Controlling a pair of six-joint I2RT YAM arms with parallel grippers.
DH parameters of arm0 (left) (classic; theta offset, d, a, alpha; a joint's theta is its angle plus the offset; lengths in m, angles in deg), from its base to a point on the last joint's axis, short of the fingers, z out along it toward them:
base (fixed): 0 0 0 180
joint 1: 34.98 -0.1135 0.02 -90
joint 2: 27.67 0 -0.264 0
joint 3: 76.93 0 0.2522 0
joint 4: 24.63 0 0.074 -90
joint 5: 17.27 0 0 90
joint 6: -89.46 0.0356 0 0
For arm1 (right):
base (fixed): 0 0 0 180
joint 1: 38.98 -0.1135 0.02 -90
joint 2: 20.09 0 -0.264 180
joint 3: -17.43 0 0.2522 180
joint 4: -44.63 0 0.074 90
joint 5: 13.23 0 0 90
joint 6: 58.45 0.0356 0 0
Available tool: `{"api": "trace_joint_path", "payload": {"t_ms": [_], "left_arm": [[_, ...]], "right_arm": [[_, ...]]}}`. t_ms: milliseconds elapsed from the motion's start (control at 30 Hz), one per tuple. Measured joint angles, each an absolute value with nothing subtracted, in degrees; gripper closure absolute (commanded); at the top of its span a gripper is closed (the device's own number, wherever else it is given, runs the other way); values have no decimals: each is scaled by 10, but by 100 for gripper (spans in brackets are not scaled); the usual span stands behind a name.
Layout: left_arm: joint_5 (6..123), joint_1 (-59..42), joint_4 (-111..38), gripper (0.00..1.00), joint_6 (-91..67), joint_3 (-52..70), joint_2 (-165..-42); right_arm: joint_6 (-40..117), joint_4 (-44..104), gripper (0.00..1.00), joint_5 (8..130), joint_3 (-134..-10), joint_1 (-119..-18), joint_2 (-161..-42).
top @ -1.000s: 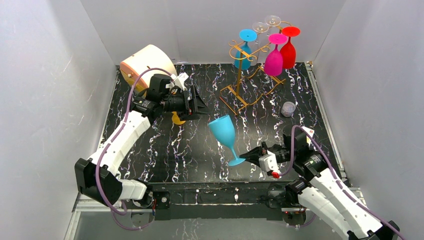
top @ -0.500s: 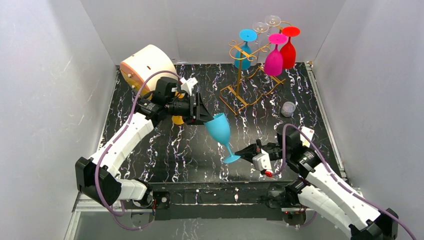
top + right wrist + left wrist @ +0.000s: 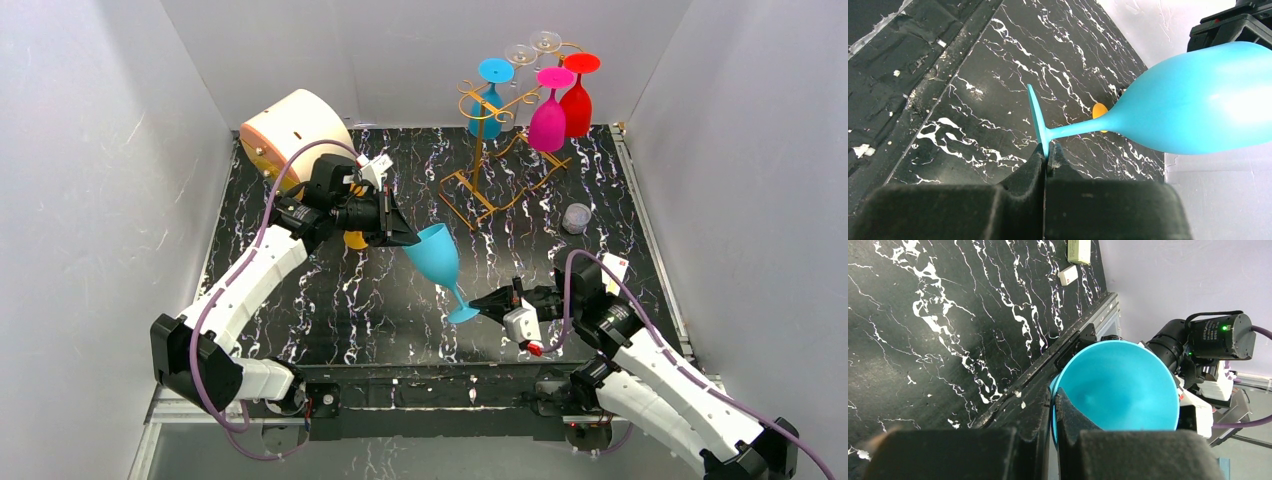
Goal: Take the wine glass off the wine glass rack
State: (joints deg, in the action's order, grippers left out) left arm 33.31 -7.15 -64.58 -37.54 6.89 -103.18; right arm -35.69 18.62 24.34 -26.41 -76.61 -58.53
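A turquoise wine glass [image 3: 437,258] hangs tilted over the middle of the table, held from both ends. My left gripper [image 3: 408,238] is shut on the bowl's rim, one finger inside the bowl [image 3: 1120,387] and one outside, seen up close at the left gripper [image 3: 1054,397]. My right gripper [image 3: 478,305] is shut on the edge of the glass's round foot [image 3: 1037,120], fingertips of the right gripper [image 3: 1048,150] pinching it. The gold wine glass rack [image 3: 478,160] stands at the back. From its hooks hang a blue glass [image 3: 487,105], a magenta glass [image 3: 548,118], a red glass [image 3: 577,100] and clear glasses [image 3: 530,48].
A round peach and white object [image 3: 290,125] sits at the back left corner. A small yellow piece [image 3: 355,241] lies under my left wrist. A small clear cup [image 3: 576,217] and a white card [image 3: 616,264] lie at the right. Grey walls enclose the table.
My right arm carried the turquoise glass a little left to the left gripper. The left gripper, open a second ago, has shut on the bowl's rim.
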Motion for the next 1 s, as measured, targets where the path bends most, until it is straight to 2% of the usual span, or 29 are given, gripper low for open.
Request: {"api": "trace_joint_path", "payload": {"t_ms": [67, 133, 333, 500, 600, 700, 767, 833, 967, 1000], "left_arm": [[334, -71, -646, 100, -372, 69, -1032], [338, -71, -646, 100, -368, 69, -1031], [351, -71, -652, 100, -358, 69, -1022], [385, -66, -669, 100, -348, 70, -1000], [394, -63, -668, 100, -345, 70, -989], [404, -61, -651, 100, -350, 69, -985], [408, -59, -634, 100, -358, 69, -985], [411, -57, -619, 100, -364, 69, -985], [427, -55, -605, 100, -369, 69, -983], [436, -54, -605, 100, -369, 69, -982]], "right_arm": [[-351, 188, 96, 245, -264, -766, -584], [-345, 190, 89, 246, -264, -766, -586], [-340, 195, 85, 238, -266, -766, -593], [-314, 209, 77, 226, -266, -766, -589], [-297, 212, 67, 221, -270, -766, -592], [-285, 211, 66, 215, -273, -766, -592], [-282, 211, 55, 213, -276, -766, -592], [-277, 209, 52, 212, -281, -766, -592], [-278, 204, 29, 221, -286, -766, -587], [-279, 203, 5, 228, -286, -766, -582]]}}
